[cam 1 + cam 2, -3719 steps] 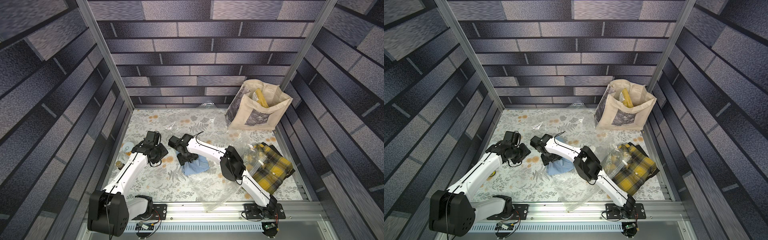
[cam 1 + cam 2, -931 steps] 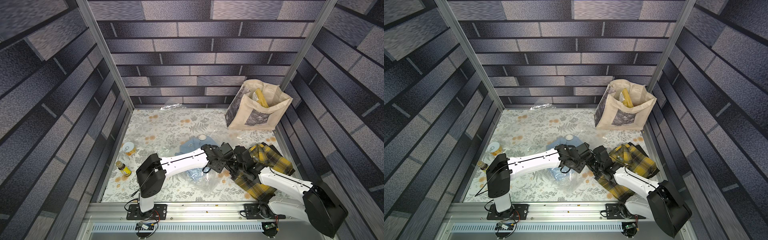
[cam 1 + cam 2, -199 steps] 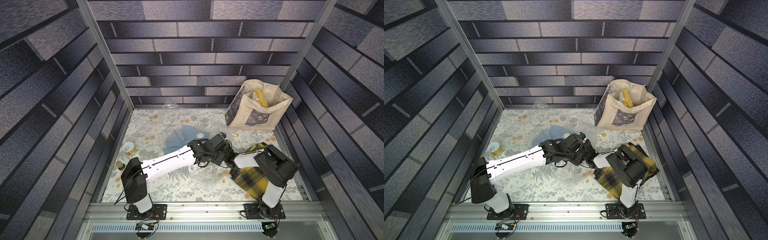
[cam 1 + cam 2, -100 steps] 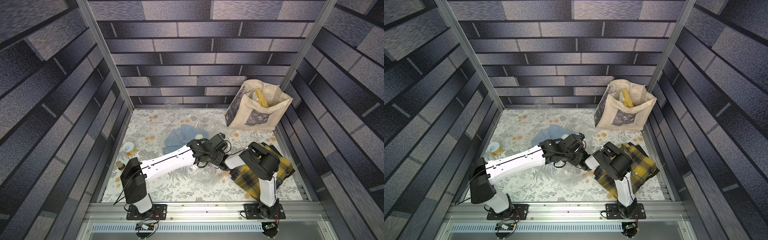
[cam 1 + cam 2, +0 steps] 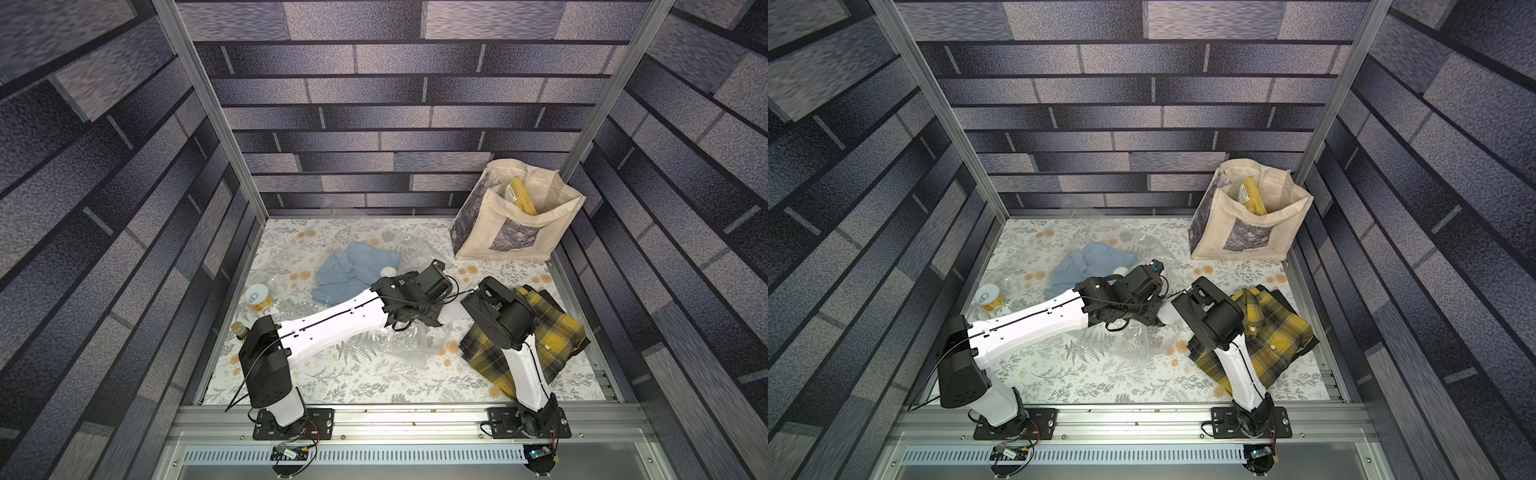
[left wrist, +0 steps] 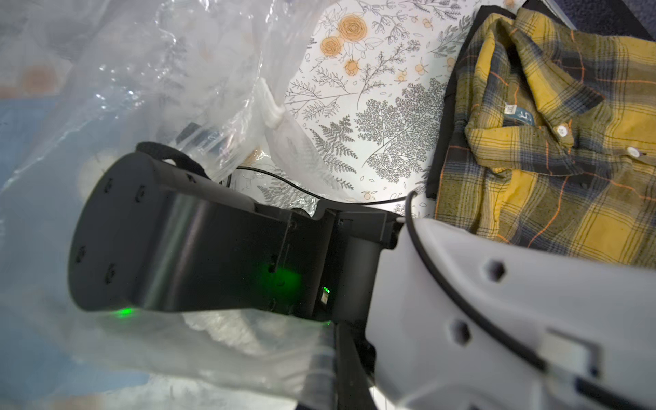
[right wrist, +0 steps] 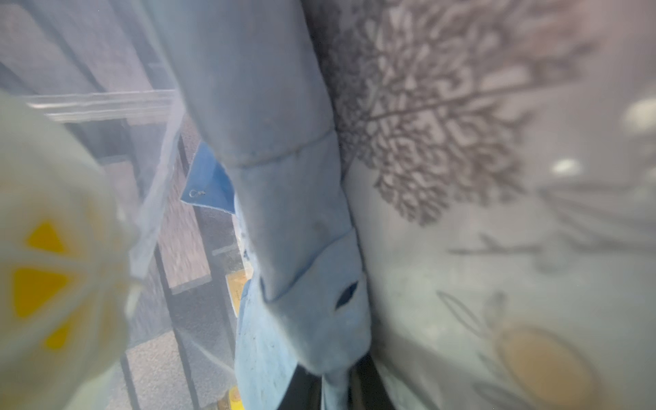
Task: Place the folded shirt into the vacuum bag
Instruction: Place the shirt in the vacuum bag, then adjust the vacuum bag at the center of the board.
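Note:
A light blue folded shirt [image 5: 351, 272] lies inside the vacuum bag [image 5: 401, 347], a crinkly clear plastic bag with a round white valve cap [image 5: 388, 271]. Both top views show it mid-table [image 5: 1084, 266]. My left arm reaches across to the bag's right side. In the left wrist view my left gripper [image 6: 332, 362] is shut on the bag's plastic edge [image 6: 248, 340]. My right forearm [image 5: 453, 309] passes under the left wrist into the bag. In the right wrist view my right gripper [image 7: 335, 390] is slightly open around a fold of the blue shirt [image 7: 294, 230].
A yellow plaid shirt [image 5: 548, 336] lies at the right, partly under my right arm. A beige tote bag [image 5: 515, 224] stands at the back right. A tin can [image 5: 258, 294] and a small bottle [image 5: 240, 330] sit by the left wall.
My right elbow has swung left, uncovering more of the plaid shirt, and the forearm has pushed further into the bag. The left arm has hardly moved in the last second, but the blue shirt has slid left.

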Robot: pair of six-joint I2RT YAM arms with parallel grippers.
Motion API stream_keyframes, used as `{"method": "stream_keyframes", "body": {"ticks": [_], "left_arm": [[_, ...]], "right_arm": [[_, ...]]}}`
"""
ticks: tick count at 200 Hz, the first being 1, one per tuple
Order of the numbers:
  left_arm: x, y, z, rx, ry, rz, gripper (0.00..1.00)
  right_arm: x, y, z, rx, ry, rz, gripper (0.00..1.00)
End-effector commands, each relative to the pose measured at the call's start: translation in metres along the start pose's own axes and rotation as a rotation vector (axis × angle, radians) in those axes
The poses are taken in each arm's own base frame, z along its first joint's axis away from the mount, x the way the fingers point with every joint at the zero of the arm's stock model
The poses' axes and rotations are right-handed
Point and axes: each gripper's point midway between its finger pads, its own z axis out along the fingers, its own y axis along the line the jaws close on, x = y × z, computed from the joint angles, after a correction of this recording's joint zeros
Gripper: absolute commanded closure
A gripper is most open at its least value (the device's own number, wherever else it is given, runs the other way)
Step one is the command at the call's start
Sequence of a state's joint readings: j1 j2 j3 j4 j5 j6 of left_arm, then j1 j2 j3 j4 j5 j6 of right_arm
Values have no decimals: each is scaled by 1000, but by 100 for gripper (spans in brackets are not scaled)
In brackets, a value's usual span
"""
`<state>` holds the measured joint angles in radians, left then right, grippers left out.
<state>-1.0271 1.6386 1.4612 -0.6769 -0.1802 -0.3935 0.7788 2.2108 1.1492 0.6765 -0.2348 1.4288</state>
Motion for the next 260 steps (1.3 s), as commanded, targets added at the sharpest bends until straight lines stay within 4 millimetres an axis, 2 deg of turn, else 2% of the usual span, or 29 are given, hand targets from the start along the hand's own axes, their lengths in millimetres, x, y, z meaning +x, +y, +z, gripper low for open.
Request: {"method": "stream_keyframes", "body": {"ticks": [1, 17, 29, 31, 37, 46, 48, 51, 67, 100, 120, 149, 167, 186, 208, 211, 223, 244, 260], "left_arm": [[-1, -26, -14, 120, -5, 11, 100], [1, -4, -12, 70, 4, -44, 100], [2, 13, -11, 52, 0, -98, 100], [2, 16, -12, 50, -2, -108, 100], [2, 23, -12, 45, -5, -132, 100], [2, 34, -11, 36, -8, -164, 100], [1, 35, -11, 38, -9, -167, 100], [0, 37, -12, 39, -11, -174, 100], [-3, 46, -12, 31, -28, -188, 100], [-9, 54, -9, 13, -49, -182, 100], [-3, 59, 0, -13, -35, -170, 100], [13, 53, 16, 20, -5, -166, 100], [22, 34, 27, 83, 27, -155, 100], [37, -1, 37, 167, 78, -95, 97], [63, -37, 46, 223, 162, -11, 90], [67, -39, 47, 228, 177, -9, 89], [82, -46, 50, 248, 229, -5, 84], [97, -38, 44, 270, 270, -49, 74], [92, -19, 27, 291, 248, -126, 58]], "right_arm": [[10, 1, 10, -10, 63, -10, 70], [11, 1, -8, 2, 52, -35, 55], [14, 7, -24, 9, 51, -71, 48], [15, -2, -28, 31, 52, -67, 47], [17, -6, -36, 44, 50, -75, 45], [20, -13, -46, 61, 49, -77, 44], [20, -3, -52, 41, 46, -86, 44], [22, -1, -57, 39, 45, -88, 43], [26, -11, -76, 58, 34, -86, 43], [32, -25, -123, 126, -8, -129, 42], [31, -33, -160, 214, -38, -170, 42], [16, -43, -222, 374, -95, -223, 42], [0, -29, -262, 468, -156, -310, 42], [-18, -3, -292, 495, -198, -375, 41], [-42, 23, -313, 590, -223, -493, 40], [-48, 36, -316, 584, -241, -517, 40], [-61, 51, -317, 626, -234, -570, 39], [-86, 62, -303, 641, -191, -585, 38], [-101, 66, -281, 657, -149, -596, 38]]}}
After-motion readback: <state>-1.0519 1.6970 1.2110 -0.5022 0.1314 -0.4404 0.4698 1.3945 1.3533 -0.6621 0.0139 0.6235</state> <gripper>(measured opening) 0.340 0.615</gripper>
